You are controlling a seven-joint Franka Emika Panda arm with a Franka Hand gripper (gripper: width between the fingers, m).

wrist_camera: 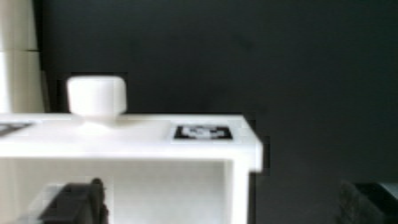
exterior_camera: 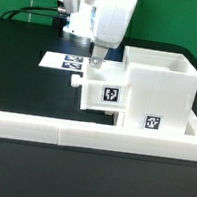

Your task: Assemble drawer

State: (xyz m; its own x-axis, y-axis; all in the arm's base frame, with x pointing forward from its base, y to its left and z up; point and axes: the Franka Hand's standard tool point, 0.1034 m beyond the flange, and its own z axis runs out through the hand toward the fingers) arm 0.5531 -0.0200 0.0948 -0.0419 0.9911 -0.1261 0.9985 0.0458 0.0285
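1. Nearest my exterior camera runs the long low white wall (exterior_camera: 82, 135), crossing the frame from 9 o'clock to 3 o'clock along the front of the black table (exterior_camera: 14, 75).
2. Just behind it, at about 3 o'clock from centre, I see the drawer casing (exterior_camera: 158, 89), a tall white box standing against the wall; from here I cannot tell what is in it.
3. One knobbed tray (exterior_camera: 105, 90) sticks out of the casing's side toward 9 o'clock, partly slid in, with its knob (exterior_camera: 76, 83) outermost. My wrist view shows its hollow (wrist_camera: 160, 190) with nothing in it.
4. My gripper (exterior_camera: 95, 58) hangs at 12 o'clock over the tray; its fingers are parted.
5. Farther back, at 11 o'clock, lies the marker board (exterior_camera: 63, 60).
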